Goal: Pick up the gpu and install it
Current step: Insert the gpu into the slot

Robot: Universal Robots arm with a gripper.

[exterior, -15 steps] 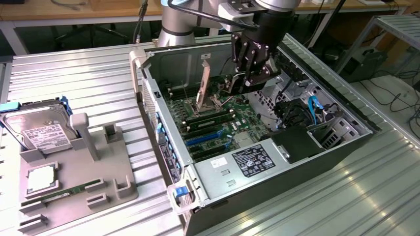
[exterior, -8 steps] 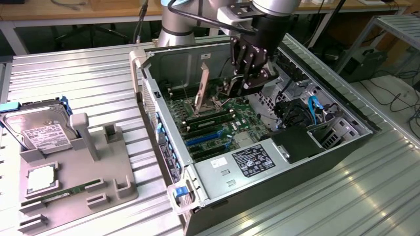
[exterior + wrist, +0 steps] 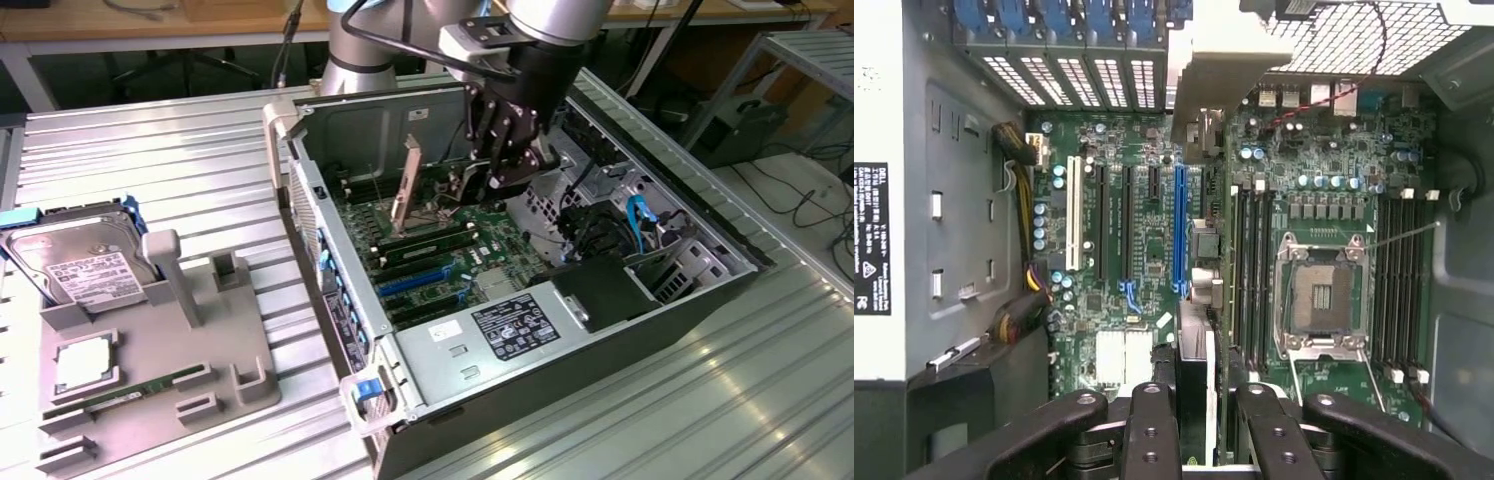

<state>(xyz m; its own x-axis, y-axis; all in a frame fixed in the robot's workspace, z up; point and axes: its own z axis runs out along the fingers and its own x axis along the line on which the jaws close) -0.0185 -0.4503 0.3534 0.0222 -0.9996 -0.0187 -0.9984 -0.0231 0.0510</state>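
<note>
Currently the black multi-fingered gripper (image 3: pixel 1194 425) clamps the thin dark gpu card with pale metal bracket (image 3: pixel 1199 150) edge-on above the green motherboard (image 3: pixel 1144 220) inside the open grey computer case (image 3: pixel 441 390). Risk: slight misalignment with the blue slot (image 3: pixel 1179 230) could jam it or bend its contacts.

The computer case (image 3: pixel 534 330) is laid open on the tabletop (image 3: pixel 174 150). The motherboard (image 3: pixel 441 255) is seated inside the case. The gpu (image 3: pixel 467 185) is held on edge in the gripper (image 3: pixel 505 165), above the motherboard, inside the case. The power supply (image 3: pixel 507 325) is mounted in the case, nearer the camera than the motherboard. A parts holder (image 3: pixel 147 370) is placed on the tabletop, to the exterior view's left of the case. A hard drive (image 3: pixel 80 260) stands in the holder's far end.
</note>
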